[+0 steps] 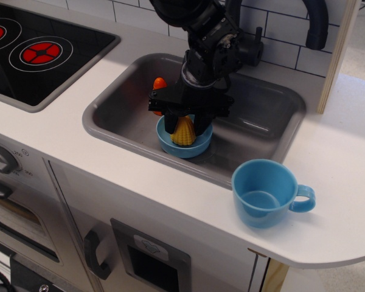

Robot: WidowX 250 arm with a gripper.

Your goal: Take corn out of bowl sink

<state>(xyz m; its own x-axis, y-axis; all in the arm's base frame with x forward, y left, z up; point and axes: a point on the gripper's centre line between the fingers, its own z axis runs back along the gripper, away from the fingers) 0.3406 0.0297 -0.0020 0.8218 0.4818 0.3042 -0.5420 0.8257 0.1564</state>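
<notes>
Observation.image shows the gripper (186,126) with fingers (170,123) narrowed onto the corn (184,132), one on each side, corn upright in the bowl (185,148) inside the sink (255,118).
</notes>
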